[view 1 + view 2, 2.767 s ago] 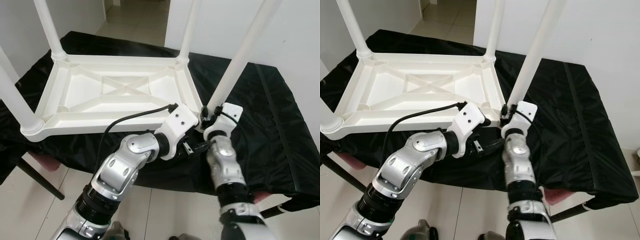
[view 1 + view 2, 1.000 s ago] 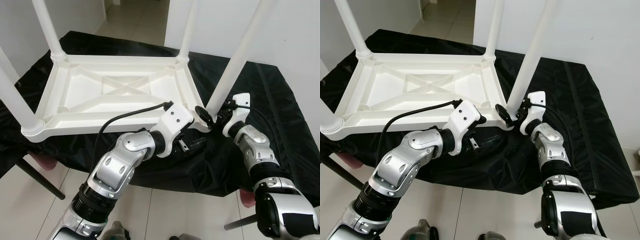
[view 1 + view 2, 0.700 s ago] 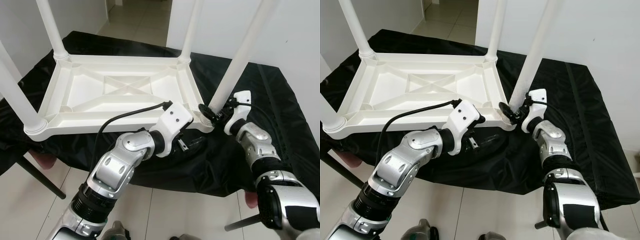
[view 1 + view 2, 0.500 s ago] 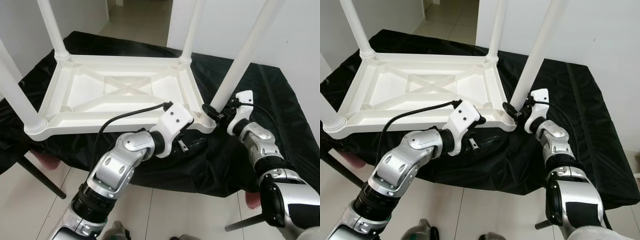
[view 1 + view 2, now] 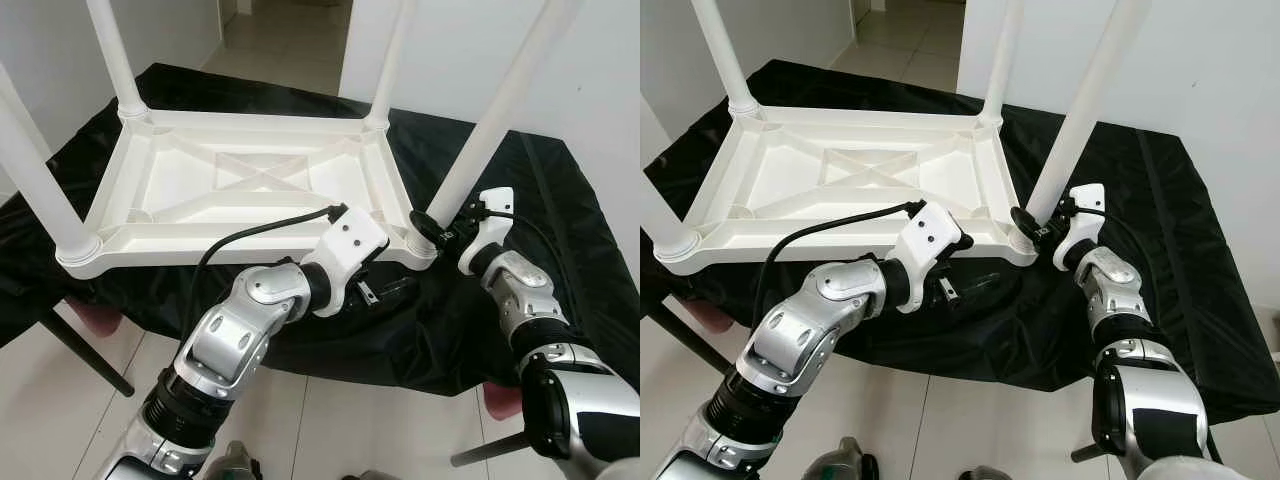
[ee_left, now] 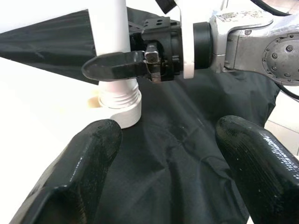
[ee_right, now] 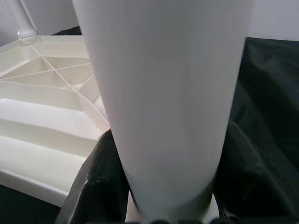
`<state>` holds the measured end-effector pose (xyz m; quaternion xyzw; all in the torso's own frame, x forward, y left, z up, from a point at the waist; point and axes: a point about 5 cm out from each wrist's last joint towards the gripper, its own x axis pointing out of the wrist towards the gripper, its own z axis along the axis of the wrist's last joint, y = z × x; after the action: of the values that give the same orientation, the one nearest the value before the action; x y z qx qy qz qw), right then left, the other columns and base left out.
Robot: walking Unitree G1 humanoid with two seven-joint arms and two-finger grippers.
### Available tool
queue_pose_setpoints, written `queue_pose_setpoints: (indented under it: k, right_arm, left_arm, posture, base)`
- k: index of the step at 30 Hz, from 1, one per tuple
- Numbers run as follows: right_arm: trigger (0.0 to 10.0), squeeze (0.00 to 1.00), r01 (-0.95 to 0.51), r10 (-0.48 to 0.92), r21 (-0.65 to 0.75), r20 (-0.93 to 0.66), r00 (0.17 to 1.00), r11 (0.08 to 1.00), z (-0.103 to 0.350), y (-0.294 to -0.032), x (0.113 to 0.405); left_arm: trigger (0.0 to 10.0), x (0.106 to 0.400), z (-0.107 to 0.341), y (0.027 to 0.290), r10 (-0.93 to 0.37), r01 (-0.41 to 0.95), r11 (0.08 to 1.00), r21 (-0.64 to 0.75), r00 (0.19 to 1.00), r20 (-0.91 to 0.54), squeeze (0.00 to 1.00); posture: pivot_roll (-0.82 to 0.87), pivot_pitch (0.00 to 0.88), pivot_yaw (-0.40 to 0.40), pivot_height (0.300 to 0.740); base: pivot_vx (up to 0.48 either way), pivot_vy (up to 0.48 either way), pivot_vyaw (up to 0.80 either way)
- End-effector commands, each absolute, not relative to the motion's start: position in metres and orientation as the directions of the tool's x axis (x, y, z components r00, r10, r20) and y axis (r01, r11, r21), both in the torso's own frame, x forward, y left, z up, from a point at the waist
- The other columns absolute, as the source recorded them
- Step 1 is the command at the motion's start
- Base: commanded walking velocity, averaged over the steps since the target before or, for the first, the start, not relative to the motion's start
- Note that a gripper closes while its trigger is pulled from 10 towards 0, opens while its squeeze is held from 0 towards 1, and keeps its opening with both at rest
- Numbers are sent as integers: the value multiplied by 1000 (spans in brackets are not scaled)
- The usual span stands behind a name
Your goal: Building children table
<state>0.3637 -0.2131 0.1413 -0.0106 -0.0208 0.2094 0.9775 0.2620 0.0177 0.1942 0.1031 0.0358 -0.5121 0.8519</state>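
Right gripper [image 5: 1033, 228] clamps the leg [image 5: 1072, 133] at its base; the smooth, stiff, light plastic may slip. Left gripper [image 6: 166, 154], fingers apart, hovers just beside it.

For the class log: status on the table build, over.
Right claw clamped round near-right leg at its base. Left claw open, hovering beside that corner. Upturned table top on black cloth. Nothing in the way.

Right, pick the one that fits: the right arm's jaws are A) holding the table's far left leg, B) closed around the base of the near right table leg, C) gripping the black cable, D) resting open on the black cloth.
B: the right gripper has its jaws on either side of the near right leg just above its socket, and the right wrist view shows that leg pressed between the black fingers.
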Motion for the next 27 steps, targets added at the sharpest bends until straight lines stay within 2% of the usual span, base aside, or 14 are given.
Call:
queue_pose_setpoints:
  k: [1, 4, 5, 13, 14, 15, 16, 18, 19, 21, 23, 26, 27]
  right_arm:
    - [10000, 0, -375, 375, 25, 3, 927, 927, 128, -216, 359]
    - [10000, 0, -351, 351, 19, 15, 936, 936, 129, -214, 359]
    - [10000, 0, -235, 235, -3, 33, 972, 972, 130, -209, 357]
    - [10000, 0, -59, 56, 44, 56, 997, 997, 135, -202, 350]
    - [10000, 0, 13, -16, 56, 65, 998, 998, 138, -199, 346]
    - [10000, 0, 13, -16, 56, 65, 998, 998, 138, -199, 346]
    - [10000, 0, 71, -76, 66, 77, 994, 995, 141, -197, 341]
    - [10000, 0, 71, -76, 66, 77, 994, 995, 141, -197, 341]
    - [10000, 0, 168, -175, 72, 92, 980, 983, 144, -193, 334]
    - [10000, 0, 168, -175, 72, 92, 980, 983, 144, -193, 334]
    - [10000, 0, 293, -300, 77, 113, 947, 953, 147, -188, 324]
    - [10000, 0, 324, -333, 90, 116, 936, 942, 148, -185, 320]
    - [10000, 1000, 319, -330, 104, 114, 937, 942, 147, -182, 319]
  left_arm:
    - [10000, 259, 194, 14, -872, 887, 444, 129, 460, -165, 0]
    - [10000, 258, 193, 14, -874, 889, 440, 128, 457, -166, 0]
    - [10000, 255, 191, 12, -880, 896, 427, 121, 442, -171, 0]
    - [10000, 253, 189, 9, -889, 906, 409, 113, 423, -175, 0]
    - [10000, 253, 189, 7, -892, 908, 404, 110, 418, -174, 0]
    - [10000, 253, 189, 7, -892, 908, 404, 110, 418, -174, 0]
    - [10000, 251, 188, 6, -894, 910, 400, 108, 413, -172, 0]
    - [10000, 251, 188, 6, -894, 910, 400, 108, 413, -172, 0]
    - [10000, 251, 187, 3, -897, 913, 396, 102, 408, -171, 0]
    - [10000, 251, 187, 3, -897, 913, 396, 102, 408, -171, 0]
    - [10000, 249, 185, 0, -901, 917, 387, 96, 398, -173, 0]
    - [10000, 250, 184, -1, -903, 919, 382, 94, 393, -174, 0]
    - [10000, 251, 185, 0, -904, 920, 380, 93, 391, -174, 0]
  posture:
    - [51, 7, -35, 740]
    - [43, 10, -31, 740]
    - [24, 13, -24, 740]
    - [3, 17, -24, 740]
    - [-6, 18, -29, 740]
    - [-6, 18, -29, 740]
    - [-13, 16, -30, 740]
    - [-13, 16, -30, 740]
    - [-18, 15, -29, 740]
    - [-18, 15, -29, 740]
    - [-28, 0, -13, 740]
    - [-28, 0, -13, 740]
    - [-32, 0, -12, 740]
  base:
    - [0, 0, 0]
    - [0, 0, 0]
    - [0, 0, 0]
    - [0, 0, 0]
    - [0, 0, 0]
    - [0, 0, 0]
    - [0, 0, 0]
    - [0, 0, 0]
    - [0, 0, 0]
    - [0, 0, 0]
    - [0, 0, 0]
    - [0, 0, 0]
    - [0, 0, 0]
